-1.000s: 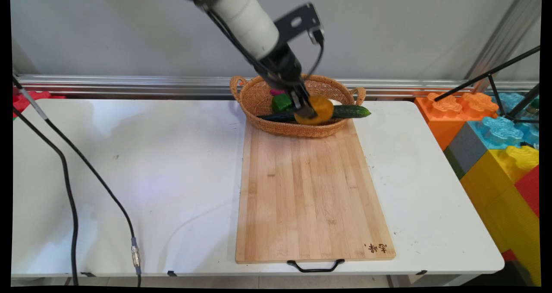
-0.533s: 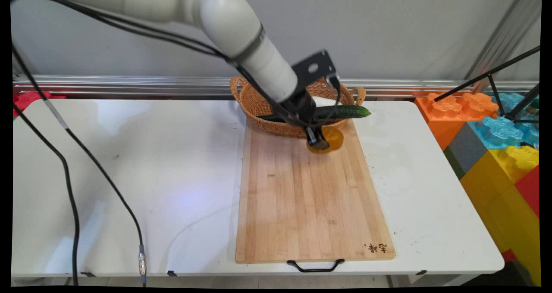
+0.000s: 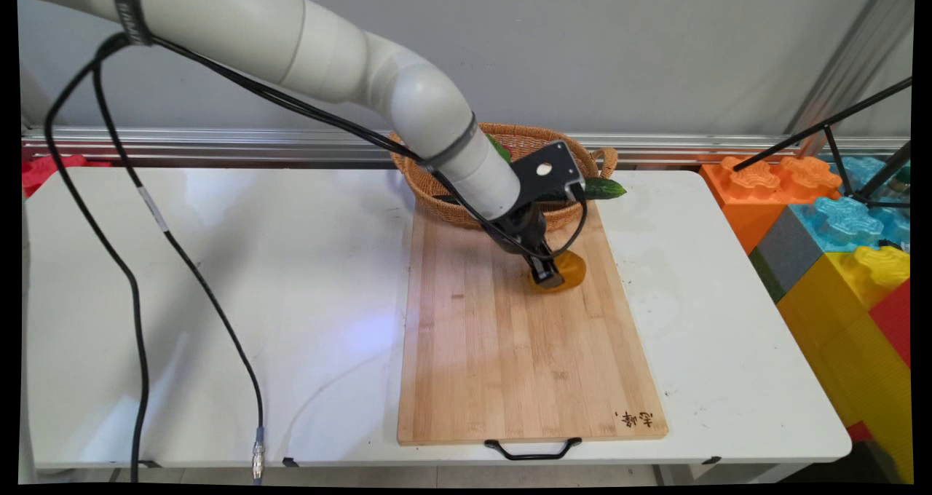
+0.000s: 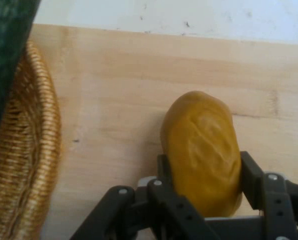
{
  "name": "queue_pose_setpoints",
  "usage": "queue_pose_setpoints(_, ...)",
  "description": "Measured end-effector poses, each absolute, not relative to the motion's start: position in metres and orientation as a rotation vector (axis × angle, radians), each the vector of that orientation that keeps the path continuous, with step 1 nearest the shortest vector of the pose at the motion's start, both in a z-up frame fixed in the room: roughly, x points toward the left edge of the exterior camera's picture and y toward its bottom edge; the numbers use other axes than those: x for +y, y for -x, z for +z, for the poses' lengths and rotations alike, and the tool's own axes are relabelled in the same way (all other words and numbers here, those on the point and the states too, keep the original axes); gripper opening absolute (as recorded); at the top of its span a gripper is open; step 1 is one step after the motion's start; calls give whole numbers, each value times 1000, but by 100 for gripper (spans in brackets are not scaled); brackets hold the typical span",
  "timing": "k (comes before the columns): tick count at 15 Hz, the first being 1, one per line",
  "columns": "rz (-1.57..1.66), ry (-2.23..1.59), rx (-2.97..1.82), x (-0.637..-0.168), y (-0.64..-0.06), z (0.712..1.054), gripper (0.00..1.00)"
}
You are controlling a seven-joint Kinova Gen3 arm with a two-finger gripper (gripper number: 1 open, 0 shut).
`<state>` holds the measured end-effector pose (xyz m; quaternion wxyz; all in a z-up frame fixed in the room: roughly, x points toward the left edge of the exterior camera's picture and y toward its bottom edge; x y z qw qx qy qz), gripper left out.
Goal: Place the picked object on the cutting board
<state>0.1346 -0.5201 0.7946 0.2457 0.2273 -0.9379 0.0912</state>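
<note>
My gripper (image 3: 551,275) (image 4: 203,180) is shut on an orange-yellow potato-shaped lump (image 3: 566,270) (image 4: 202,150), down at the wooden cutting board (image 3: 510,335) (image 4: 114,100) near its far right part; I cannot tell if the lump touches the wood. Just behind the board stands a wicker basket (image 3: 451,207) (image 4: 24,165). A dark green cucumber (image 3: 603,187) (image 4: 6,55) lies across the basket and sticks out over its right rim.
The arm hides most of the basket's inside. Large coloured toy blocks (image 3: 837,247) are stacked off the table's right end, with black tripod legs (image 3: 837,138) above them. Black cables (image 3: 131,320) hang over the table's left side.
The gripper has carried the orange-yellow lump out of the basket, toward the near side and down, to the cutting board. The cucumber has stayed on the basket.
</note>
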Motion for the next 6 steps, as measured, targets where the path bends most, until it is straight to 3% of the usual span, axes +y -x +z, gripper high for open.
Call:
queue_pose_setpoints(2,244,-610,-2561,-521,-130,790,0)
queue_pose_setpoints(3,243,-604,-2561,-521,-128,789,100)
queue_pose_setpoints(6,240,-589,-2561,-520,-123,793,100)
